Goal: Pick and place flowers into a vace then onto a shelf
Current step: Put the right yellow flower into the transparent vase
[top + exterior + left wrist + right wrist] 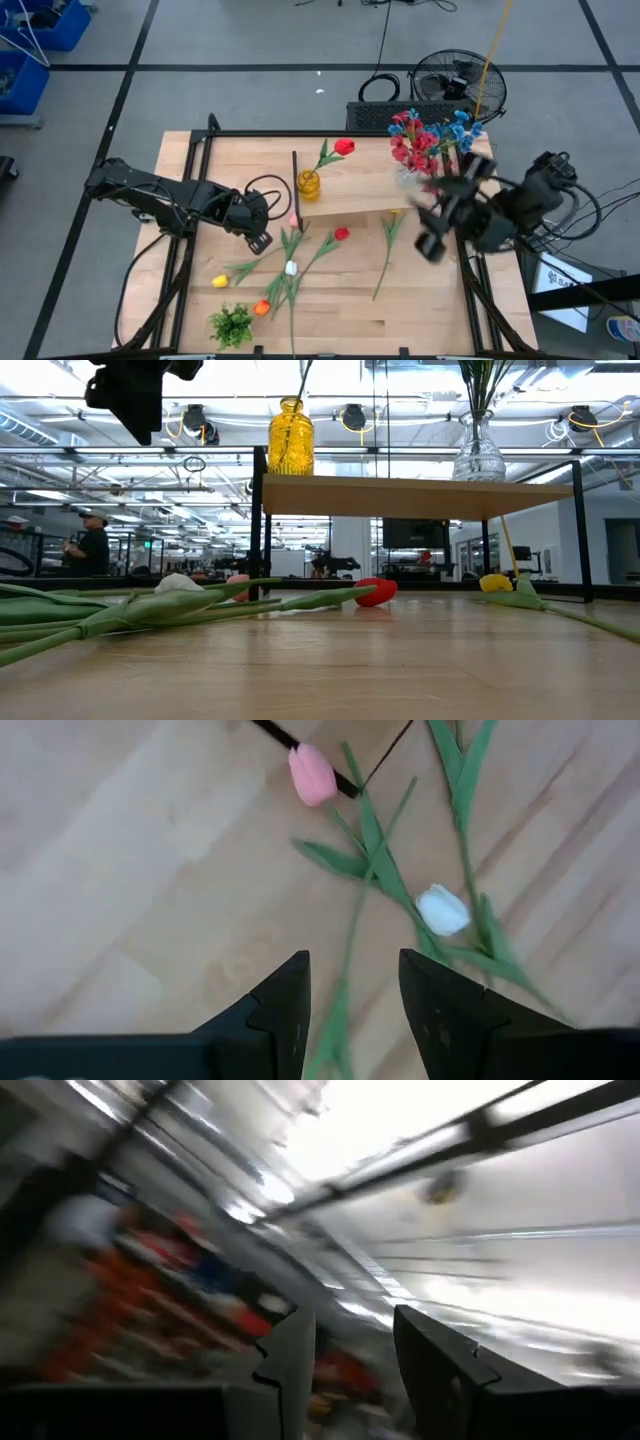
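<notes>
Looking straight down, the left tool [258,228] hangs over the loose flowers [290,262] strewn on the worktop [420,290], placed there most likely to pick the next stem, while the right tool [432,238] sits near the shelf's right end beside the clear vase [408,176] packed with red and blue blooms. The shelf [360,190] also carries a yellow vase [308,184] with one red tulip [344,147], so the task looks partly done. From worktop height, both vases stand upright on the raised plank, and a red tulip head [377,592], a white one [178,582] and a yellow one [496,582] lie flat below, waiting. Past the left wrist, the fingers [285,1010] stand apart with nothing between them, a green stem [345,945] running into the gap, a pink tulip [313,774] and the white tulip [442,909] farther off. Past the right wrist, that tool's fingers [290,1365] also stand apart and empty, the blurred room and ceiling lights behind.
</notes>
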Controlling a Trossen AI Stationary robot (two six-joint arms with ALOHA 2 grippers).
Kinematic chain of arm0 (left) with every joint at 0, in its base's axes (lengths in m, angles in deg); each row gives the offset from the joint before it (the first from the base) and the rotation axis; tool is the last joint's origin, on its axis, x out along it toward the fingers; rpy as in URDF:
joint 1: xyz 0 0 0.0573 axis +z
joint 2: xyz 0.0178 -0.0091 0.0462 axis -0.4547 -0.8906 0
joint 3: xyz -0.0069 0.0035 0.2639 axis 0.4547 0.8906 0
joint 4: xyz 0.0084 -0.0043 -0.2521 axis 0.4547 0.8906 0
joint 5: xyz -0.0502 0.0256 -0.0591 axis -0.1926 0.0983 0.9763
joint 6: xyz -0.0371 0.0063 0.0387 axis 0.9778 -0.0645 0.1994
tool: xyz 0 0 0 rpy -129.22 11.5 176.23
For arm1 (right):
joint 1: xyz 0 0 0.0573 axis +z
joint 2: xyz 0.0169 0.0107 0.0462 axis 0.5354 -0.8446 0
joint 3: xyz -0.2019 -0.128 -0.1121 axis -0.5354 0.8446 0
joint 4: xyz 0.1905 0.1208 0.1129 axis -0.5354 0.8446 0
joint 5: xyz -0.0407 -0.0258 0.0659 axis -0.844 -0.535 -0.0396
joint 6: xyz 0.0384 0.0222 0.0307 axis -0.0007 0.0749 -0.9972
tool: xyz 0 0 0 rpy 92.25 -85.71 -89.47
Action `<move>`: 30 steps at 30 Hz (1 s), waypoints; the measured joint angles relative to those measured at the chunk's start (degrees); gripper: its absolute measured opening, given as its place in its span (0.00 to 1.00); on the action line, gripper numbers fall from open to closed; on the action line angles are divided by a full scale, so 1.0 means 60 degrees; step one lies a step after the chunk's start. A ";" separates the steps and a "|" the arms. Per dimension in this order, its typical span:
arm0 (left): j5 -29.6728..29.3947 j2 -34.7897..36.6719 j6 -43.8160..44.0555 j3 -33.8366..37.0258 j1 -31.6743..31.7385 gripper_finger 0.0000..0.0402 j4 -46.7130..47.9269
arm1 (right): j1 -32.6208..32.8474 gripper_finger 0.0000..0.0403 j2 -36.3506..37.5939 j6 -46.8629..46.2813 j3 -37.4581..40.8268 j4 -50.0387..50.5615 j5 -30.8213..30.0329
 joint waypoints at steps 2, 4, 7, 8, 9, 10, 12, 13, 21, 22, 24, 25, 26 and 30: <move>0.0338 -0.0002 0.0712 0.0000 -0.0078 0.39 0.0004 | 0.0085 0.32 -0.0006 -0.1384 0.0000 0.1002 0.0458; 0.0800 -0.0053 0.1317 0.0000 -0.0252 0.39 0.0001 | 0.0116 0.32 -0.0076 -0.2646 0.0000 0.1825 0.0953; 0.1203 -0.0303 0.1395 0.0000 -0.0629 0.39 0.0000 | 0.0116 0.32 -0.0108 -0.4037 0.0000 0.3291 0.1655; 0.1193 -0.0400 0.1215 0.0000 -0.0768 0.39 0.0000 | 0.0120 0.32 -0.0099 -0.4475 0.0000 0.3853 0.1679; 0.1184 -0.0514 0.1019 0.0000 -0.0882 0.39 -0.0014 | 0.0120 0.32 -0.0078 -0.5001 0.0000 0.4456 0.1670; 0.1190 -0.0654 0.0847 0.0000 -0.0974 0.39 -0.0042 | 0.0120 0.32 -0.0051 -0.5623 0.0000 0.5099 0.1649; 0.1219 -0.1030 0.0610 0.0000 -0.1107 0.39 -0.0165 | 0.0080 0.32 -0.0012 -0.6963 0.0000 0.6490 0.1628; 0.1216 -0.1271 0.0506 0.0000 -0.1157 0.39 -0.0273 | 0.0041 0.32 -0.0004 -0.7694 0.0000 0.7205 0.1631; 0.1370 -0.3324 -0.0836 0.0000 -0.0907 0.39 -0.0713 | -0.0216 0.32 -0.0077 -1.3298 0.0532 1.0513 0.1903; 0.1403 -0.3518 -0.1010 0.0000 -0.0816 0.39 -0.0814 | -0.0241 0.32 -0.0083 -1.3542 0.0790 1.0472 0.2120; 0.1391 -0.3829 -0.1413 0.0000 -0.0628 0.39 -0.1087 | -0.0333 0.32 -0.0106 -1.3902 0.1388 1.0194 0.2422; 0.1450 -0.3945 -0.1590 0.0000 -0.0530 0.39 -0.1221 | -0.0356 0.32 -0.0101 -1.4088 0.1725 0.9951 0.2469; 0.1519 -0.4050 -0.1705 0.0000 -0.0426 0.39 -0.1333 | -0.0422 0.32 -0.0091 -1.4293 0.2123 0.9586 0.2620; 0.1549 -0.4235 -0.2113 0.0129 -0.0002 0.39 -0.1575 | -0.0770 0.32 -0.0095 -1.4834 0.3580 0.8003 0.3481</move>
